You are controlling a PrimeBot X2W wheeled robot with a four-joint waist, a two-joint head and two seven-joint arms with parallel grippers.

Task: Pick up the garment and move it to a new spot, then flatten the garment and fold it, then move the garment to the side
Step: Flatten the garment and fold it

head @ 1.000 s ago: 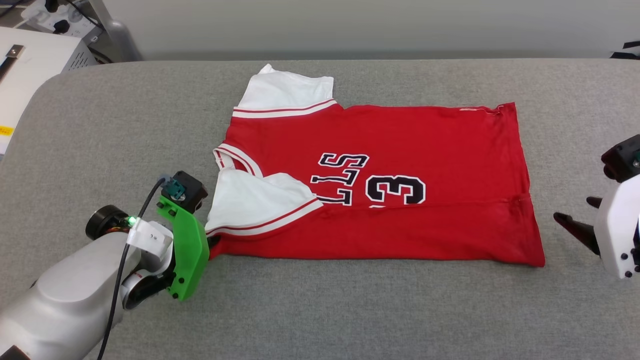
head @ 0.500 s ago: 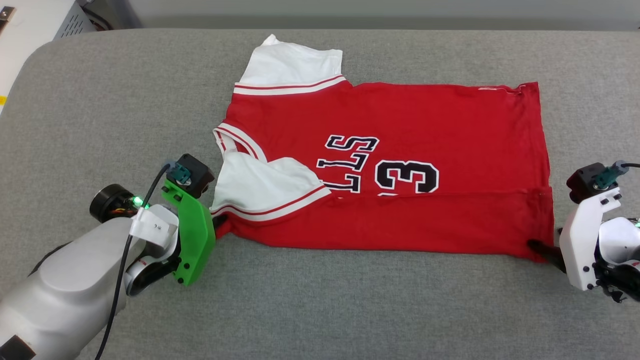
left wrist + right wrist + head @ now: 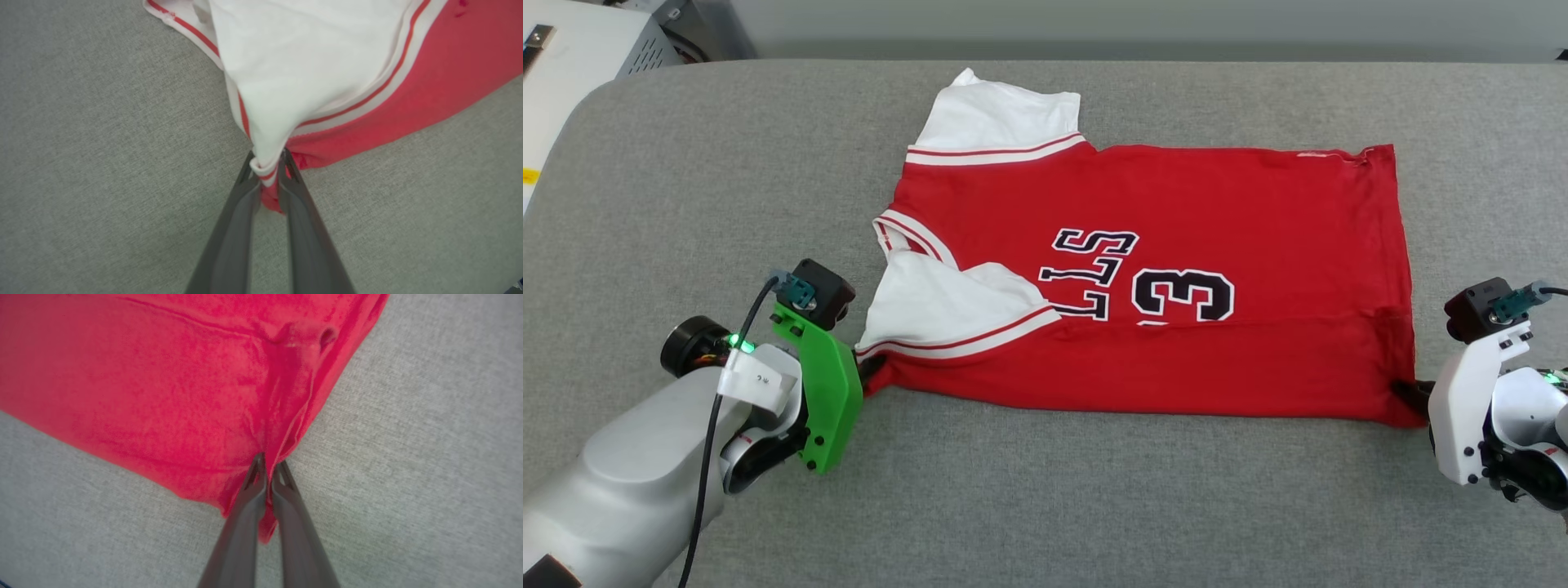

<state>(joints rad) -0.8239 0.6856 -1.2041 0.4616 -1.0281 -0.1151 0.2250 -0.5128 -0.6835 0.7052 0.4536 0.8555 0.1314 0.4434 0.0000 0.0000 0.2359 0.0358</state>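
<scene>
Red jersey T-shirt (image 3: 1176, 359) spread sideways on the middle of grey fabric surface (image 3: 686, 180), near edge folded up over black lettering (image 3: 1176, 294), left gripper (image 3: 267, 165) pinching its near-left corner below white sleeve (image 3: 310, 61), right gripper (image 3: 269, 463) clamped on its near-right hem corner

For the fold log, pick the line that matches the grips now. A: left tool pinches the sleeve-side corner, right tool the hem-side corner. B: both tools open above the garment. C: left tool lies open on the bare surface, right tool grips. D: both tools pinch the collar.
A: the left tool is closed on white sleeve and red cloth at one corner of the garment, the right tool on the red hem corner.
</scene>
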